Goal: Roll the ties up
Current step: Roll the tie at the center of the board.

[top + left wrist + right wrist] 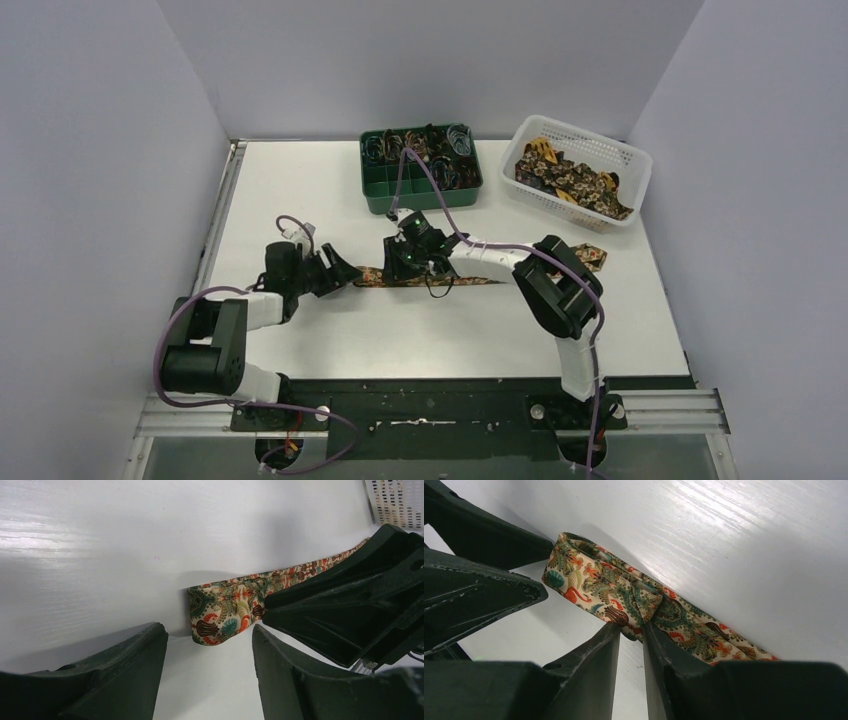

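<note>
1. Plain grey walls close in three sides of the workspace.
2. A white table with a faint wood grain fills the floor of this booth.
3. The right arm rises from the near edge, bends at the elbow and reaches left across the table's middle, wrist angled down.
4. The left arm is folded low at the near left, forearm pointing right.
5. A white basket at the far right holds a heap of ties.
6. A green tray with compartments sits at the far centre, holding small coils and thin loops.
7. A floral tie lies flat across the table's middle, its left end folded back over itself.
8. The same tie's other end shows just beyond the right elbow.
9. The right gripper is nearly closed, its tips pinching the near edge of the folded part.
10. The left gripper stands spread wide, tilted down toward the table, the folded end just ahead of its tips, untouched.
</note>
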Robot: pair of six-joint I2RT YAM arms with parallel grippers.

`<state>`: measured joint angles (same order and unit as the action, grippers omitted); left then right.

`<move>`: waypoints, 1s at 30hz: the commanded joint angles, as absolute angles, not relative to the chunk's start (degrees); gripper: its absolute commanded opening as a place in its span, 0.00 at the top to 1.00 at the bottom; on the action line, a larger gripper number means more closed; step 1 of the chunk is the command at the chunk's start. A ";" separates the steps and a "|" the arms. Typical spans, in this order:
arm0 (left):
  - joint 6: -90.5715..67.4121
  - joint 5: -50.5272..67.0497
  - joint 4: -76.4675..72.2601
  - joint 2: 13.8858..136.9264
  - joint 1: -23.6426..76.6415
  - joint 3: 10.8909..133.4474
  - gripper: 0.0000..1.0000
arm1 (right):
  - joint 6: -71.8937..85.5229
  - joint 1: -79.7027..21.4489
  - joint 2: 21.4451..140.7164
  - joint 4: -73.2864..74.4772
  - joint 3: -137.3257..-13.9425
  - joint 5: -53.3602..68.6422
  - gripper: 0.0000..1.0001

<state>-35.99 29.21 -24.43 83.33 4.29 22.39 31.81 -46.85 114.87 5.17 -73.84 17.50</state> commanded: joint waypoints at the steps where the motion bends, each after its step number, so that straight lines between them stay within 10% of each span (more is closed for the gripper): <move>1: -33.79 29.60 -23.06 84.53 4.98 24.32 0.40 | 32.04 -46.60 115.77 6.90 -77.05 14.28 0.75; 30: -31.47 28.84 -22.56 89.88 6.33 24.98 0.48 | 32.22 -46.25 118.04 8.25 -77.18 15.01 0.76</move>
<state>-34.20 30.50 -26.92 88.58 5.98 25.19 32.23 -46.83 117.01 7.44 -75.77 15.46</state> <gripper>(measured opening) 0.525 0.233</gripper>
